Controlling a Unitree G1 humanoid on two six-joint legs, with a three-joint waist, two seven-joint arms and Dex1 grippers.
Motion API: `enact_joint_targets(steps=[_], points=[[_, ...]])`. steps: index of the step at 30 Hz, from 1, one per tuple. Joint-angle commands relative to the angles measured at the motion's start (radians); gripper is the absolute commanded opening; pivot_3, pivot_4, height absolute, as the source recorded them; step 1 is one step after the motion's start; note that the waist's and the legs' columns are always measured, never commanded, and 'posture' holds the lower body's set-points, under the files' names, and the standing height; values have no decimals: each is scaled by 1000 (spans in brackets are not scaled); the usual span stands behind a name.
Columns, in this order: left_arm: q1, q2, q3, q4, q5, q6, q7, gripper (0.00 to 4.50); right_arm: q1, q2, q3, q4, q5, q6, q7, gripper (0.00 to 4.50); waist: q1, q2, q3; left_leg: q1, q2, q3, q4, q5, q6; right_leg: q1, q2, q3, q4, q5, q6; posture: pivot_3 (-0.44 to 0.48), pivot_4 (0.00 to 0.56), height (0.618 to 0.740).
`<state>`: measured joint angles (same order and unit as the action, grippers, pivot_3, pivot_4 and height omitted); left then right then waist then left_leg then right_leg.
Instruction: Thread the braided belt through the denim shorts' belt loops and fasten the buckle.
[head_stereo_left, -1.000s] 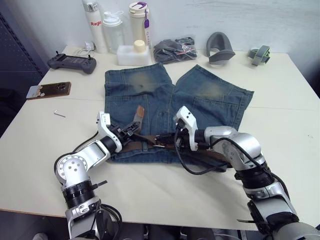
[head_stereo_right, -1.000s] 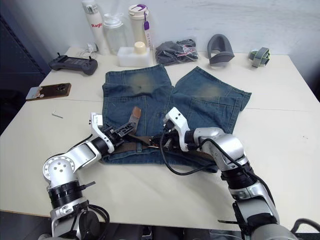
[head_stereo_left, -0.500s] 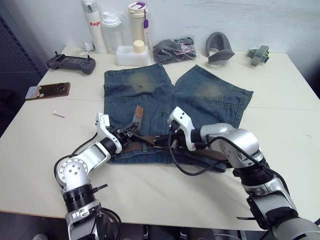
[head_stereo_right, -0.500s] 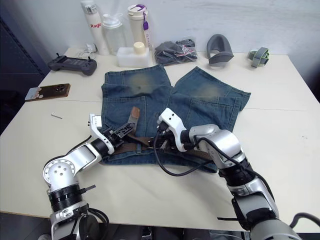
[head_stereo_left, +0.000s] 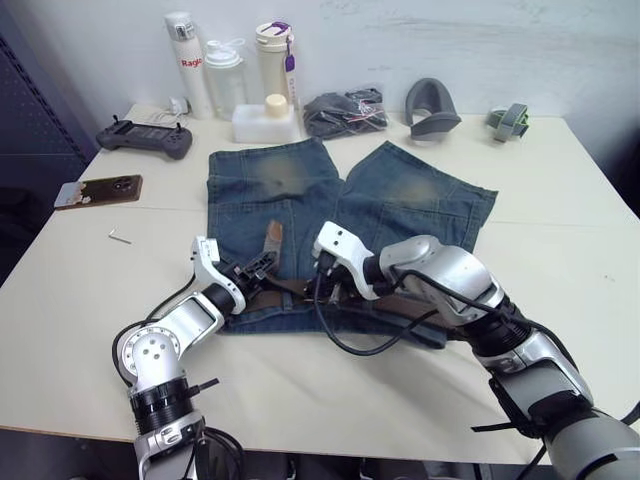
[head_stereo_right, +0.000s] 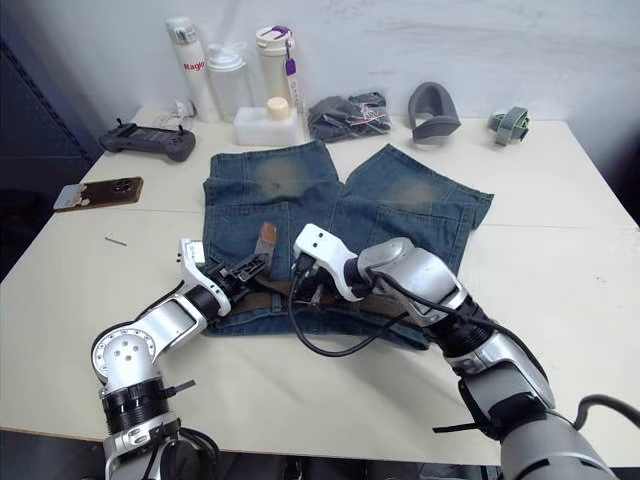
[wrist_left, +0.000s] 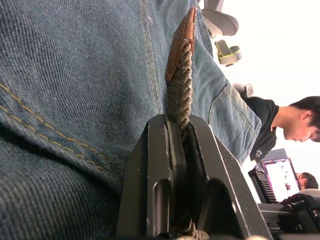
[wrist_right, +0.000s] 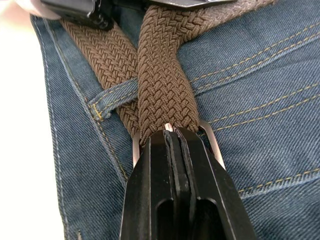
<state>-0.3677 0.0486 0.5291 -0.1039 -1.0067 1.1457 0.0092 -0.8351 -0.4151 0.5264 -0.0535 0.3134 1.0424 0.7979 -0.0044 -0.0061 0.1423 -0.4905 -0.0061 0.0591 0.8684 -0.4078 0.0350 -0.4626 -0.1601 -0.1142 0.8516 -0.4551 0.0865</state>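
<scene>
Left gripper (wrist_left: 172, 150) jaws pinch the belt (wrist_right: 162, 75) near its tip; right gripper (wrist_right: 172, 137) jaws clamp the buckle (wrist_right: 209, 140) on the shorts (head_stereo_left: 420, 195). Pulling apart could drag the strap out of the buckle.

Cream table (head_stereo_left: 560, 230) under denim shorts (head_stereo_left: 400, 195), seemingly flat

Bare table (head_stereo_left: 560, 220) right of denim shorts (head_stereo_left: 420, 195)

Blue jean shorts (head_stereo_left: 400, 200) lie flat, faded patches on both legs. The brown woven belt (wrist_right: 165, 90) runs along the waistband, under a belt loop (wrist_right: 112, 95), crossing itself at the silver buckle (wrist_right: 212, 145); its tip (head_stereo_left: 270, 238) points up the leg
</scene>
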Motion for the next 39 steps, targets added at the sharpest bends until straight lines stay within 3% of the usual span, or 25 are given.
enact_joint_targets(steps=[1,3,4,8,17,22,29,35,39], points=[[15,-7,-25,-23,-56,12,-12,0,71,-20,165,182,-127,37,-44,57,1,0,-1,3,0,0,-2,0,-1,3,0,-1,-3,0,1,0,150,649],[-3,4,-31,-21,-80,17,-24,0,66,-19,174,189,-139,34,-42,57,1,0,0,11,0,0,-9,1,-3,6,0,-2,-9,3,2,0,150,649],[-23,14,-38,-19,-92,22,-37,0,65,-21,180,189,-145,32,-38,57,1,0,0,17,1,0,-14,2,-4,17,0,-5,-15,6,3,0,150,649],[-148,80,-84,50,-103,26,-138,0,83,-12,193,199,-164,16,-35,57,2,-4,-1,21,2,0,-20,5,-11,18,0,-7,-22,9,6,0,150,649],[-592,165,-321,519,123,-117,-529,0,153,29,202,219,-206,-39,-32,57,3,-9,2,24,2,2,-40,23,-32,20,1,-9,-32,19,2,0,150,649],[-873,138,-451,847,305,-235,-800,0,176,37,236,209,-240,-66,-14,57,4,-7,5,28,3,2,-47,26,-33,25,1,-13,-41,22,0,0,150,649],[-1179,45,-479,1200,479,-418,-1061,0,224,39,228,169,-263,-43,-6,57,5,-6,8,31,4,0,-54,26,-32,34,1,-18,-54,27,4,0,150,649],[-1290,2,-463,1266,543,-437,-1285,0,239,23,228,147,-285,-25,18,57,12,-5,10,30,3,3,-61,27,-30,34,-5,-22,-62,31,8,0,150,649],[-1298,-9,-454,1293,597,-452,-1315,0,238,7,233,134,-296,-27,41,57,15,-6,12,26,3,3,-66,35,-26,34,-4,-23,-69,36,9,0,150,649]])
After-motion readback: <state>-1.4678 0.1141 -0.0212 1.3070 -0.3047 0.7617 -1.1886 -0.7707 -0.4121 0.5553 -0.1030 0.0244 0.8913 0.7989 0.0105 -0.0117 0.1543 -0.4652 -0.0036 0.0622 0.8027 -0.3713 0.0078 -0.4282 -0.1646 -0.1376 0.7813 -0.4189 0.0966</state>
